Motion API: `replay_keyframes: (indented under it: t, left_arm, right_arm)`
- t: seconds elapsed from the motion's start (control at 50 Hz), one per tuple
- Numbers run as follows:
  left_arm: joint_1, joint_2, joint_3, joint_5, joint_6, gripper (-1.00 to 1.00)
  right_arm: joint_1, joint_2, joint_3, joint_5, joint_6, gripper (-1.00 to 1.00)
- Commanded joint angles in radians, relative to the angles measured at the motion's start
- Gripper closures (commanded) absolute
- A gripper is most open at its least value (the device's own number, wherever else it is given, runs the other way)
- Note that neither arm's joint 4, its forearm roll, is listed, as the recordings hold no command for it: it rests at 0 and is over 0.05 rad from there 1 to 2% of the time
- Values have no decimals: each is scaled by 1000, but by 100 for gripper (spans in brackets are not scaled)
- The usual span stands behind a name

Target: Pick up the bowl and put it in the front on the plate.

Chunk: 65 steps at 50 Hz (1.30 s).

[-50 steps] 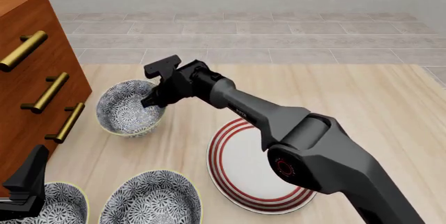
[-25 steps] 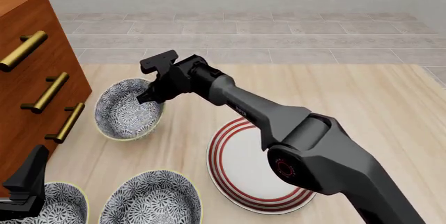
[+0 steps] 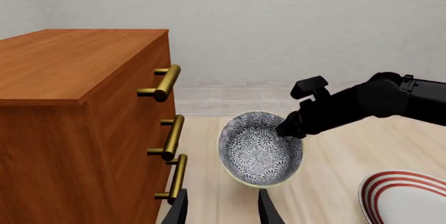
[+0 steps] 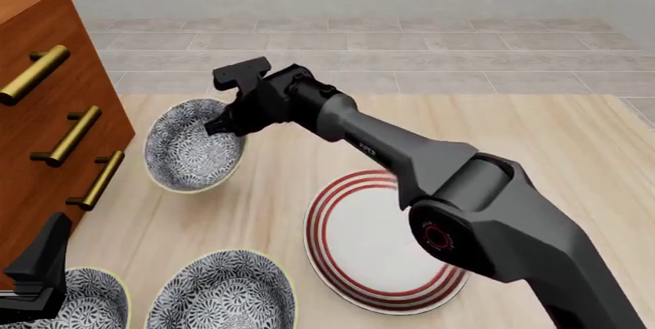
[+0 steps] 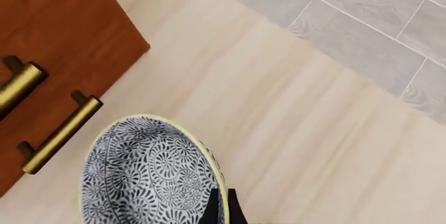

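The right gripper [image 4: 227, 123] is pinched shut on the rim of the bowl [image 4: 192, 151], one finger inside and one outside, as the right wrist view shows at the cream edge. The bowl hangs tilted, its mouth turned toward the camera side, near the table's far-left area, just beside the wooden dresser [image 4: 46, 114] with its brass handles. The plate [image 4: 379, 245] lies flat toward the near edge, right of centre, well apart from the bowl.

So the lift is on, and the carry to the plate is next. A rim pinch on a deep bowl looks prone to swinging, so a slow, level arc toward the plate's middle seems wise, clear of the dresser. Lower until the base sits inside the red rings, then release.

The left gripper [image 3: 221, 209] waits parted and holding nothing at the near-left corner, above two other patterned bowls [image 4: 220, 294].
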Motion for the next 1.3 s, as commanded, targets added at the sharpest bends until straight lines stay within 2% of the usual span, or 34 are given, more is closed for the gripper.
replay_keyframes:
  t: [0.02, 0.14, 0.2, 0.22, 0.26, 0.32, 0.46, 0.66, 1.3]
  left_arm:
    - [0, 0, 0, 0, 0, -100]
    - [0, 0, 0, 0, 0, -100]
    - [0, 0, 0, 0, 0, -100]
    - [0, 0, 0, 0, 0, -100]
    - [0, 0, 0, 0, 0, -100]
    - [0, 0, 0, 0, 0, -100]
    - [0, 0, 0, 0, 0, -100]
    - [0, 0, 0, 0, 0, -100]
    - [0, 0, 0, 0, 0, -100]
  right_arm:
    - [-12, -48, 41, -30, 55, 100]
    - [-27, -90, 86, -74, 126, 100]
    - [-41, -85, 61, -58, 130, 100]
    - [-47, -96, 78, -75, 158, 100]
    - [-43, -116, 107, -86, 155, 100]
    - [-33, -164, 180, -125, 179, 100]
    - [-31, -230, 267, -170, 213, 100]
    - [-18, -357, 471, -250, 256, 100]
    - [-101, -624, 839, -324, 256, 100]
